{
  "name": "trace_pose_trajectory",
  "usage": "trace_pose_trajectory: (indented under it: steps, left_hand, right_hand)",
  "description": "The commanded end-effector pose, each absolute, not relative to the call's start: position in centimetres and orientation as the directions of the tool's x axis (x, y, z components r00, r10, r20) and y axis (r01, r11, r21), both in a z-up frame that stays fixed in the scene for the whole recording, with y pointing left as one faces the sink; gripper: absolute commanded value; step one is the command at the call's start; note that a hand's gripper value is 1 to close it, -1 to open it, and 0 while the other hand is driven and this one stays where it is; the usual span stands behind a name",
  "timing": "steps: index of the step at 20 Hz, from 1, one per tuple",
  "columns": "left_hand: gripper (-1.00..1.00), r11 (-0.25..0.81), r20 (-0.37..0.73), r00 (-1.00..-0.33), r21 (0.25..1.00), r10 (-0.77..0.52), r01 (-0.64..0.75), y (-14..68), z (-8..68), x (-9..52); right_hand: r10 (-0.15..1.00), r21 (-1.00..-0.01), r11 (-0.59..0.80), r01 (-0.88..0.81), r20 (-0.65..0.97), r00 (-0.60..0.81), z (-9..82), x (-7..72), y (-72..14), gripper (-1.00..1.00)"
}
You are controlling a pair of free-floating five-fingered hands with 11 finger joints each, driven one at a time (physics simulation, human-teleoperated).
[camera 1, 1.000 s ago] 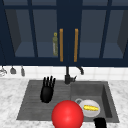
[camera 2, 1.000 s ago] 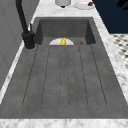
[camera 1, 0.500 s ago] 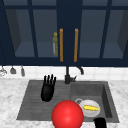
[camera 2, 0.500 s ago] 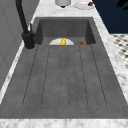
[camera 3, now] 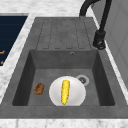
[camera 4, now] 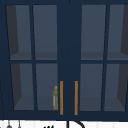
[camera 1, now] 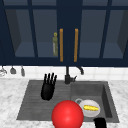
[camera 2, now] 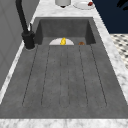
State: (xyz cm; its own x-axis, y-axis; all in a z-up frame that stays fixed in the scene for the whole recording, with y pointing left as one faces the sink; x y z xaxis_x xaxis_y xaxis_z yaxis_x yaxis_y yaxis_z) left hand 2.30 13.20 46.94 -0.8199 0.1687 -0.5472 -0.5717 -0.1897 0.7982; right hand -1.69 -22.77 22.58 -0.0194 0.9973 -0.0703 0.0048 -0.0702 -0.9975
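Open left hand point(camera 1: 48, 88) above drainboard point(camera 1: 35, 102), fingers straight and spread, clasping nothing.
Right hand point(camera 1: 100, 122) low at front edge, finger state impossible to tell; nearer the corn cob point(camera 1: 91, 108) on the plate point(camera 1: 86, 113) in the basin, cob lying left-right; red ball point(camera 1: 67, 114) between.

Black faucet point(camera 1: 68, 75) stands behind the basin. Green bottle point(camera 4: 55, 98) sits inside the glass-fronted wall cabinet point(camera 4: 67, 37), beside its wooden door handles point(camera 4: 61, 97). Utensils point(camera 1: 12, 70) hang at left.

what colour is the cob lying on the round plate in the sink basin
Yellow: the corn cob lies on a white round plate. It shows best in the right side view.
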Motion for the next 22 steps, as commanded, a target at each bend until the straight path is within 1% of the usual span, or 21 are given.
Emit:
trace_pose_trajectory:
  steps: [1, 9, 11, 12, 13, 14, 16, 18, 19, 20, 22]
  left_hand:
    - [-1.0, -0.274, -0.557, -0.79, 0.742, 0.255, -0.612, 13.2, 46.6, 2.3]
    - [-1.0, -0.283, -0.559, -0.785, 0.733, 0.268, -0.619, 13.3, 46.0, 2.3]
    - [-1.0, -0.297, -0.541, -0.801, 0.744, 0.256, -0.598, 13.3, 46.1, 2.3]
    - [-1.0, -0.269, -0.53, -0.815, 0.771, 0.232, -0.578, 12.9, 47.0, 2.2]
    - [-1.0, -0.183, -0.554, -0.815, 0.795, 0.172, -0.579, 13.3, 46.6, 2.3]
    - [-1.0, -0.209, -0.548, -0.815, 0.788, 0.19, -0.579, 13.2, 46.2, 2.3]
    - [-1.0, -0.215, -0.547, -0.814, 0.786, 0.195, -0.579, 13.3, 46.3, 2.2]
    - [-1.0, -0.195, -0.545, -0.806, 0.785, 0.231, -0.587, 13.3, 46.5, 2.3]
    - [-1.0, -0.2, -0.526, -0.811, 0.792, 0.257, -0.577, 13.3, 47.3, 2.4]
    - [-1.0, -0.192, -0.538, -0.796, 0.78, 0.279, -0.595, 13.9, 48.1, 2.3]
    - [-1.0, -0.212, -0.542, -0.781, 0.762, 0.309, -0.612, 13.9, 48.1, 2.3]
  right_hand:
    - [0.997, -0.998, -0.07, 0.005, -0.07, -0.019, 22.6, -1.7, -22.8, 0.0]
    - [0.997, -0.998, -0.07, 0.005, -0.07, -0.019, 22.6, -1.7, -22.8, 0.0]
    - [0.997, -0.998, -0.07, 0.005, -0.07, -0.019, 22.6, -1.7, -22.8, 0.0]
    - [0.997, -0.998, -0.07, 0.005, -0.07, -0.019, 22.6, -1.7, -22.8, 0.0]
    - [0.997, -0.998, -0.07, 0.005, -0.07, -0.019, 22.6, -1.7, -22.8, 0.0]
    - [0.997, -0.998, -0.07, 0.005, -0.07, -0.019, 22.6, -1.7, -22.8, 0.0]
    - [0.997, -0.998, -0.07, 0.005, -0.07, -0.019, 22.6, -1.7, -22.8, 0.0]
    - [0.997, -0.998, -0.07, 0.005, -0.07, -0.019, 22.6, -1.7, -22.8, 0.0]
    - [0.997, -0.998, -0.07, 0.005, -0.07, -0.019, 22.6, -1.7, -22.8, 0.0]
    - [0.997, -0.998, -0.07, 0.005, -0.07, -0.019, 22.6, -1.7, -22.8, 0.0]
    - [0.997, -0.998, -0.07, 0.005, -0.07, -0.019, 22.6, -1.7, -22.8, 0.0]
